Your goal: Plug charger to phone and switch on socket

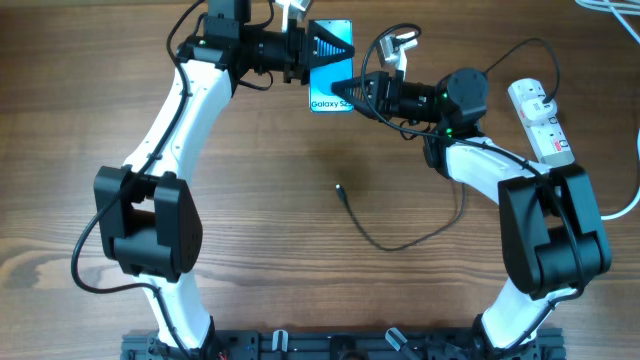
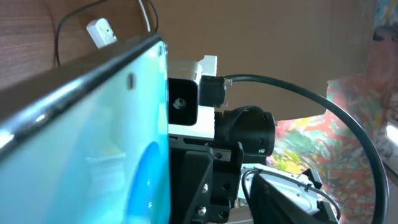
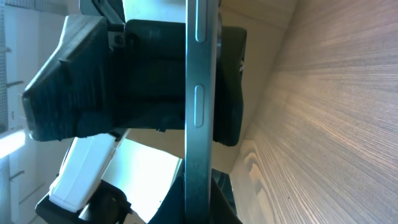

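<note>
A phone (image 1: 325, 85) with a bright cyan screen is between two robot grippers at the far side of a wooden table (image 1: 280, 250). The left gripper (image 1: 338, 47) reaches in from the left. In the right wrist view its black fingers (image 3: 124, 74) stand open around the edge-on phone (image 3: 200, 124), not yet pinching it. The right gripper (image 1: 352, 88) comes from the other side, its jaws pressed together on the phone's edge nearest it. In the left wrist view the phone's screen (image 2: 81, 137) fills the left half. The charger (image 1: 385, 243), a thin black cable, lies loose on the table, well apart from both grippers, its tip (image 1: 338, 186) pointing away from the robot's base. The white socket (image 1: 542, 125) lies beyond the right arm, away from both grippers.
</note>
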Robot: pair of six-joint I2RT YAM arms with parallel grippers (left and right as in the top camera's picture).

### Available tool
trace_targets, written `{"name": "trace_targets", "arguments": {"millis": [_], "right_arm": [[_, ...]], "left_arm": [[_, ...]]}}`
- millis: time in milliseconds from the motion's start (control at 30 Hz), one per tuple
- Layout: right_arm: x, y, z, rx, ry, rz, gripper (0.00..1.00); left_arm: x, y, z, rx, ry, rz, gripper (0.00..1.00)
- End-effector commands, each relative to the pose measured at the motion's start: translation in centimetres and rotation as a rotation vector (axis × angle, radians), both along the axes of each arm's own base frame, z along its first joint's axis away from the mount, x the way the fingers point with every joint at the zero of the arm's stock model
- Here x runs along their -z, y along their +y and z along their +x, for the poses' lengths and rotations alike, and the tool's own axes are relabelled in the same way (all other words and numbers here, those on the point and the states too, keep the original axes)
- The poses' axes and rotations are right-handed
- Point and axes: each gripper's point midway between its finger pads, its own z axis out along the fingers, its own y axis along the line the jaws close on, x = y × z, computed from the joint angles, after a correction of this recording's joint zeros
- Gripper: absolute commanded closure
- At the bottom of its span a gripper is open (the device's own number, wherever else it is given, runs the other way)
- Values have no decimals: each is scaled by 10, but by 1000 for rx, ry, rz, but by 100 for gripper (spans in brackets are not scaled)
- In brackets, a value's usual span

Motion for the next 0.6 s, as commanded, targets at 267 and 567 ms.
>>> {"name": "trace_targets", "arguments": {"millis": [267, 567], "right_arm": [[-7, -5, 17, 84, 46, 28, 96], [0, 0, -11, -76, -32, -25, 34]], "left_arm": [[-17, -2, -15, 67, -8, -53, 96], [45, 15, 10, -144, -29, 246, 96]]}}
